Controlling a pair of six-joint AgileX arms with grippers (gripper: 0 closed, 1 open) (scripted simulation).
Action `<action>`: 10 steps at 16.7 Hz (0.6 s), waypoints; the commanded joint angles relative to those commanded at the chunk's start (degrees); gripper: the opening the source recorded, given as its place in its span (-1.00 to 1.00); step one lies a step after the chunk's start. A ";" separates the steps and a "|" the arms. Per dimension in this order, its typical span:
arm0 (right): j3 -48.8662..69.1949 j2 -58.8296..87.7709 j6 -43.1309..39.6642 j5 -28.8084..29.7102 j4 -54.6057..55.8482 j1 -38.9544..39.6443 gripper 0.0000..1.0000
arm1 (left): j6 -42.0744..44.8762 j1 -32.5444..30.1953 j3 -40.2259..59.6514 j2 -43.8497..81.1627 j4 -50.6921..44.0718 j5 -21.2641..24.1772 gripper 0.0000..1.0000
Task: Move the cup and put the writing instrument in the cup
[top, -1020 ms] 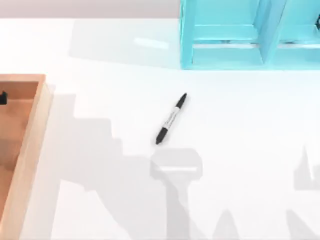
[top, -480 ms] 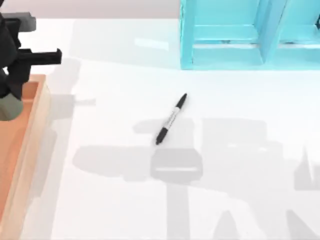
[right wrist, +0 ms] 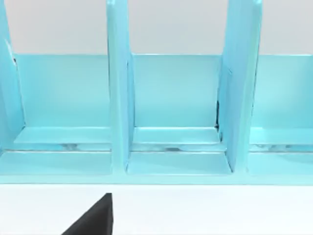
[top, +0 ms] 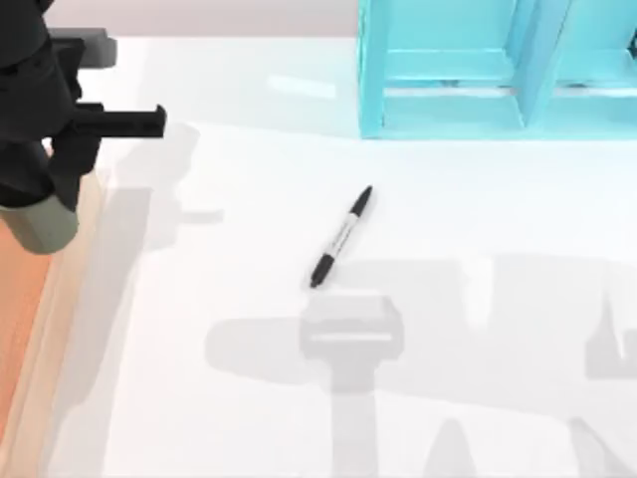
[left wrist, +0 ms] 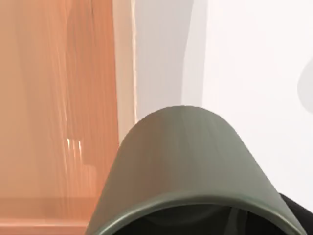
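- At the table's left edge my left gripper [top: 45,169] carries the cup [top: 42,221], jaws pinching it near the rim, so that it hangs above the edge of the wooden tray [top: 20,329], partly over the white table [top: 229,418].
- To do this step well, I judge I should keep the cup upright and carry it rightward clear of the tray's wall before lowering, then set it flat on bare table near the marker [top: 341,237] but not touching it.
- The marker lies slantwise on the table near the middle, well apart from the cup, in front of the blue shelf rack [top: 498,70]; it is not yet picked up.
- The top view gives the whole layout: cup, tray, marker and rack together.
- My left wrist view shows the cup [left wrist: 188,166] close up, its grey-green wall and dark mouth, with the tray's inside [left wrist: 54,98] beneath.
- My right wrist view faces the rack's compartments [right wrist: 176,98]; whether my right arm's jaws are spread I cannot tell.
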 joint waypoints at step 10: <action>0.00 0.00 0.00 0.00 0.00 0.00 1.00 | -12.64 -12.74 -0.60 13.39 14.72 -0.69 -1.00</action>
